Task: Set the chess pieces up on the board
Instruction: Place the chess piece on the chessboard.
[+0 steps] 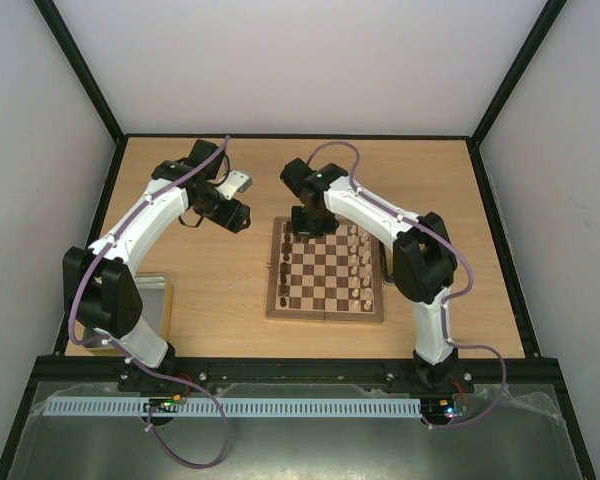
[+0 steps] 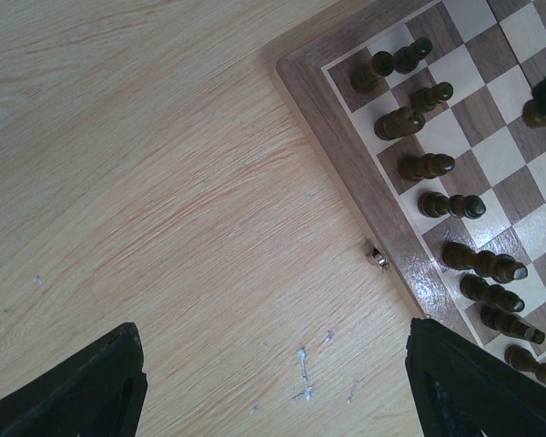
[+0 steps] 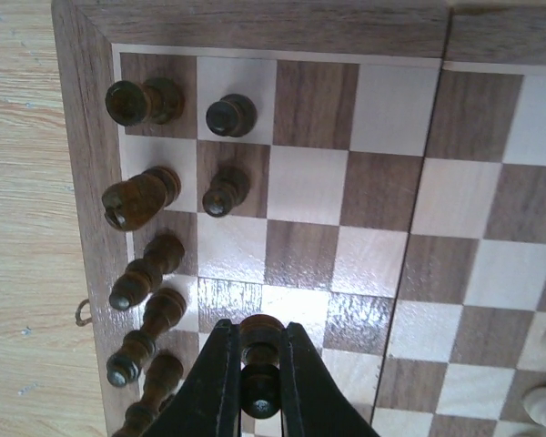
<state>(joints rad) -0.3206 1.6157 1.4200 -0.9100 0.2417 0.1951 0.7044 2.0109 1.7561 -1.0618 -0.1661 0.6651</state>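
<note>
1. Pale wood grain covers the table (image 1: 220,290), on which the board (image 1: 325,316) is laid flat near the middle, in front of the right arm.
2. The left gripper (image 2: 273,391) is seen released, its jaws spread wide above bare table just beside the board's edge.
3. The right gripper (image 3: 257,346) is clenched on a dark pawn (image 3: 260,330) above the squares near the dark side; whether the pawn rests on the board cannot be told.
4. The dark chess pieces (image 1: 284,272) are ranged along the board's left edge, with two set one file inward, while the pale pieces (image 1: 361,262) are lined along the opposite edge.
5. A small metal ring (image 2: 379,259) is fixed to the board's outer edge on the dark side.
</note>
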